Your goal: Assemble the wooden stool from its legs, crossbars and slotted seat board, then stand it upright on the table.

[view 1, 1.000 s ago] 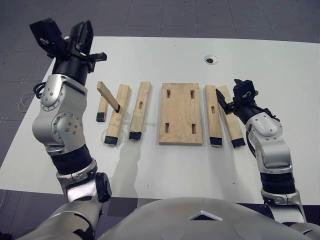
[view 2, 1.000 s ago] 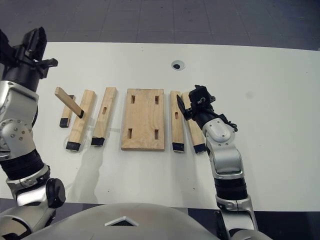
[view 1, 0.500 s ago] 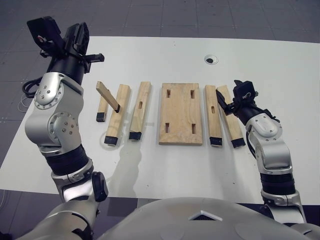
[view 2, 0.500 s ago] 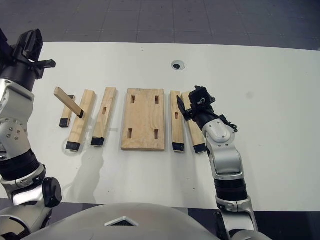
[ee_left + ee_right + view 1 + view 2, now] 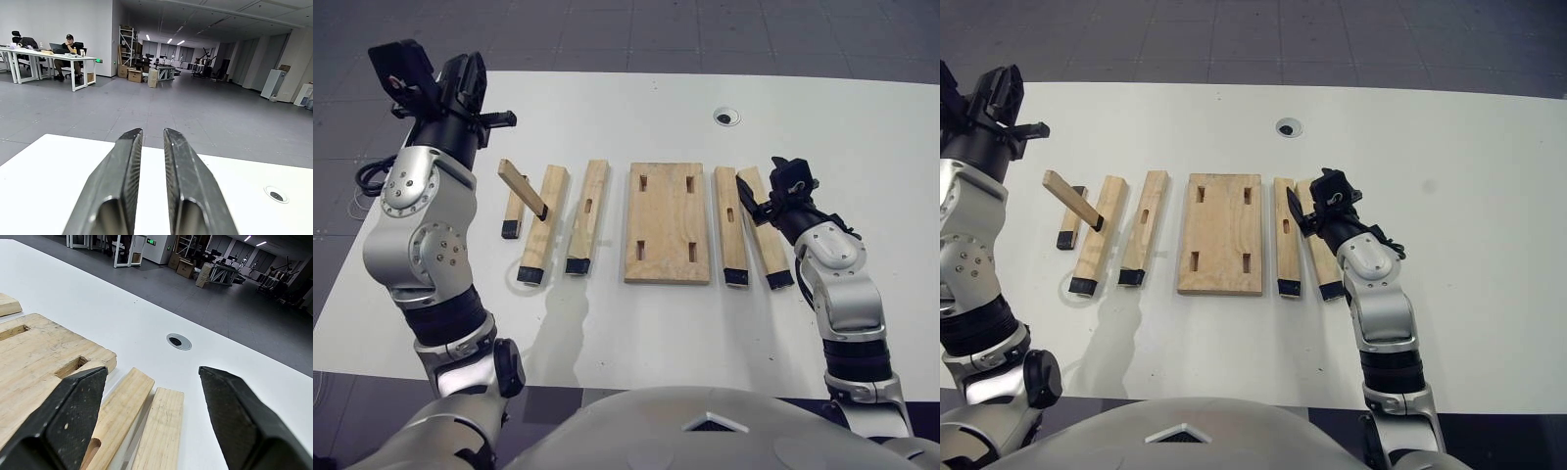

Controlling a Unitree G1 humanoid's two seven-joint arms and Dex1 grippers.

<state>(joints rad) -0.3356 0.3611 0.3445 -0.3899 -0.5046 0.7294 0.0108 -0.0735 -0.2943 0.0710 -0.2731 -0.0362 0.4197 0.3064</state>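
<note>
On white table [image 5: 607, 323], rectangular slotted seat board [image 5: 667, 230]

Pale matt wooden seat board [image 5: 668, 222], smooth white table [image 5: 862, 127].

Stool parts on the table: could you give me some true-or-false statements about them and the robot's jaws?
The seat board lies flat on the table. True.
The stool stands assembled. False: its parts lie apart.
A crossbar sticks up tilted from one leg. True.
The right jaws clamp a leg. False: they stand open over the two right-hand legs, holding nothing.
The left jaws rest on the seat board. False: they are raised over the table's far left part.
</note>
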